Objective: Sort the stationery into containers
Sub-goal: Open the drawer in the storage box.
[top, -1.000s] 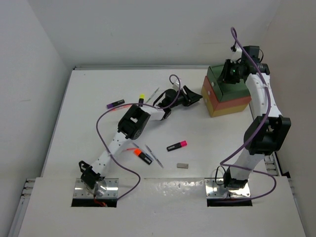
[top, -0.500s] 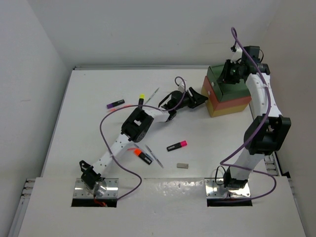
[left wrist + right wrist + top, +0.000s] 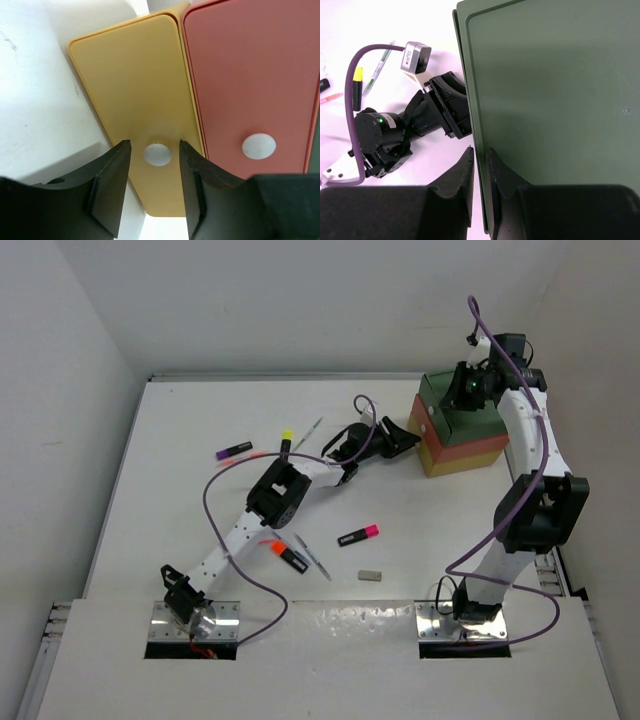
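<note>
The containers are a stack of green (image 3: 455,403), coral-red (image 3: 440,436) and yellow (image 3: 462,460) at the back right. My left gripper (image 3: 405,439) points at the stack's front. In the left wrist view it (image 3: 155,145) stands open, one finger on either side of the yellow drawer's white knob (image 3: 157,154) without touching it. The coral front (image 3: 250,75) lies just to the right. My right gripper (image 3: 479,160) sits on top of the stack, shut on the green container's front edge (image 3: 470,75). Stationery lies loose: pink (image 3: 358,535), orange (image 3: 288,555), yellow (image 3: 285,440) and purple (image 3: 233,451) highlighters, and a grey eraser (image 3: 370,576).
A thin grey pen (image 3: 312,557) lies beside the orange highlighter, and another pen (image 3: 310,432) lies near the yellow one. The left arm's purple cable (image 3: 215,490) loops over the table's left half. White walls close in the table at the back and sides.
My left gripper has moved right, up to the front of the stack. The right gripper's jaws have narrowed on the green edge.
</note>
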